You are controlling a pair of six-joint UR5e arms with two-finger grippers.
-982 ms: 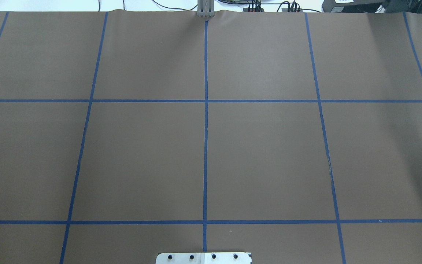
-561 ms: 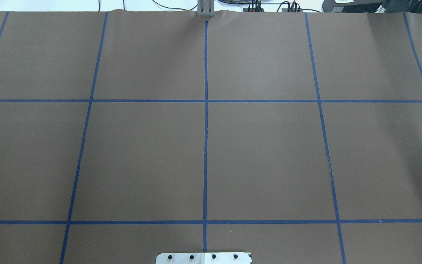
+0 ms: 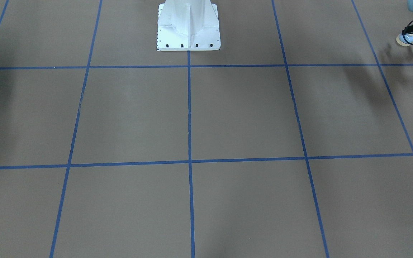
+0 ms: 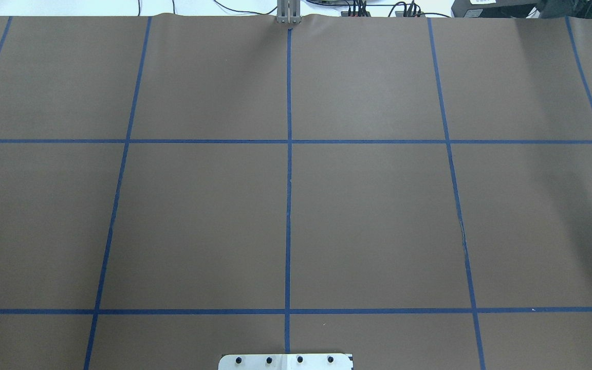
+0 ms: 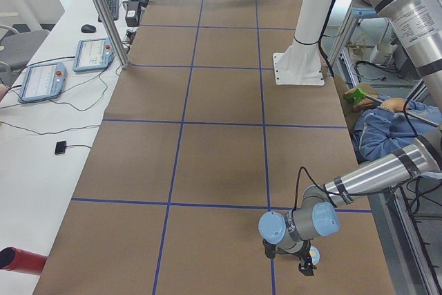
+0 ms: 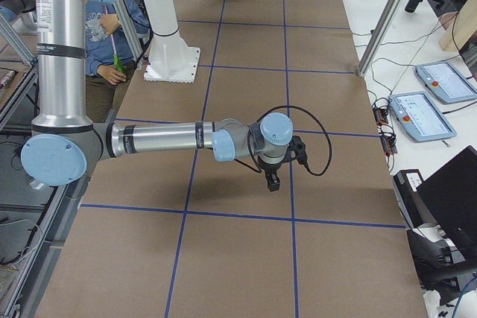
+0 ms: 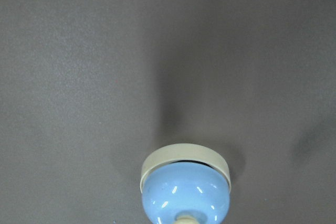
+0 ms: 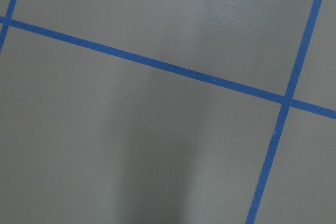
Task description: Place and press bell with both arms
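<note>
Beside the bell [image 7: 185, 190], left claw [image 5: 304, 263] perhaps touches it; it is fully open.

Bright, even light from above falls on the matte brown counter [image 3: 228, 114], with soft, blurred shadows near both its end edges and small glints on the slightly unsharp bell [image 7: 185, 195].
</note>
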